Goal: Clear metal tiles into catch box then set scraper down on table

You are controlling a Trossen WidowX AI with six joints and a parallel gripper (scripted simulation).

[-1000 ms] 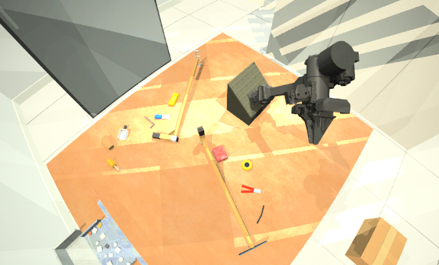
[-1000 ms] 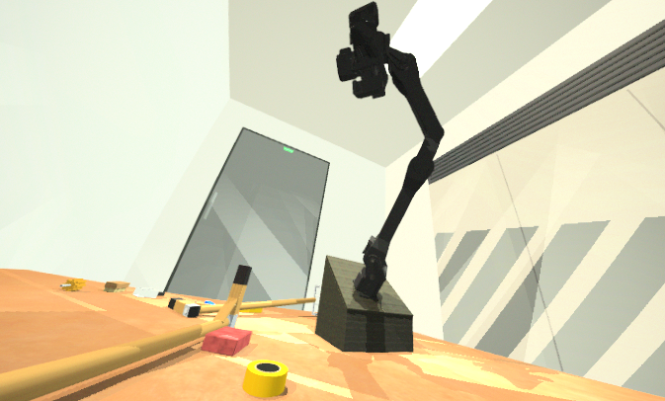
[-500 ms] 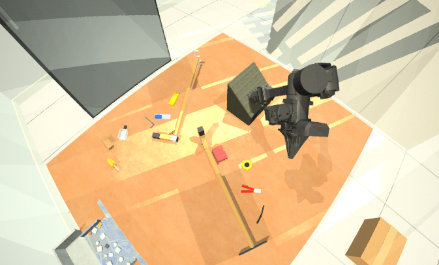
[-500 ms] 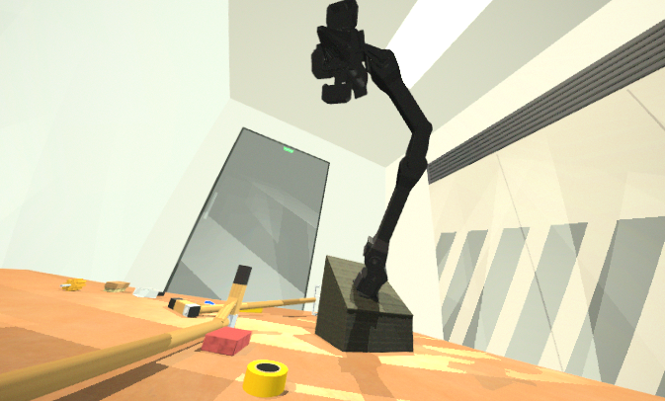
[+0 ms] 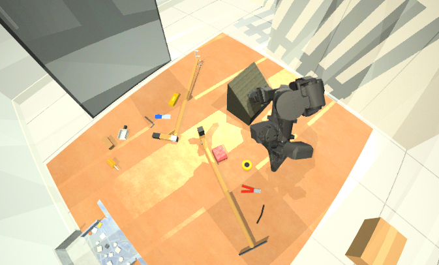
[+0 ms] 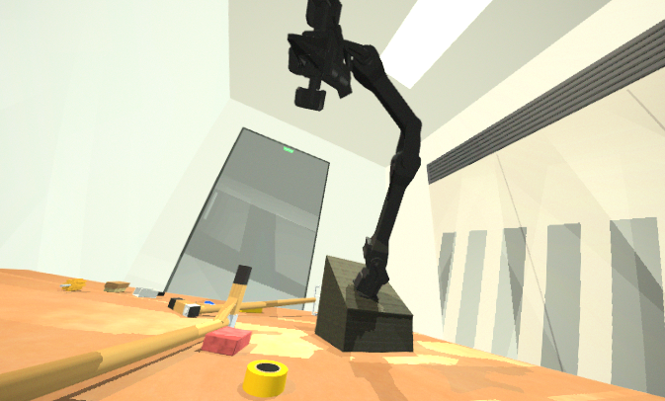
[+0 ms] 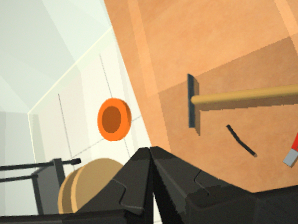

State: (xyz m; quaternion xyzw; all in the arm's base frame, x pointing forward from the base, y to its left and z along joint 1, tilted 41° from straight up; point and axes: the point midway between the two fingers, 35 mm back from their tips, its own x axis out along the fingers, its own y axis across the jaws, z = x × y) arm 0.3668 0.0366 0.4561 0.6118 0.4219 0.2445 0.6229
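Note:
The long scraper [image 5: 227, 194] [image 6: 150, 346] [image 7: 245, 96] lies on the table, its wooden handle running past a red block. Its wide dark blade [image 7: 191, 107] is at the near end in the top view, and its black-tipped end [image 5: 200, 131] [image 6: 242, 275] sticks up. The steel plate [image 5: 112, 227] at the lower left carries several tiles, mostly pale, such as one white tile [image 5: 117, 250]. The grey catch box [image 5: 77, 252] adjoins the plate's outer end and is partly cut off. My gripper [image 5: 274, 169] [image 7: 149, 156] is shut and empty, high above the table, away from the scraper.
The red block [image 5: 220, 153] [image 6: 226, 341] and yellow tape roll [image 5: 246, 164] [image 6: 265, 380] are near the handle. Red pliers [image 5: 248, 191] and a black strip [image 5: 261, 213] [image 7: 241, 141] lie beyond. A second long-handled tool [image 5: 184, 105] lies near the dark wedge-shaped base [image 5: 237, 98].

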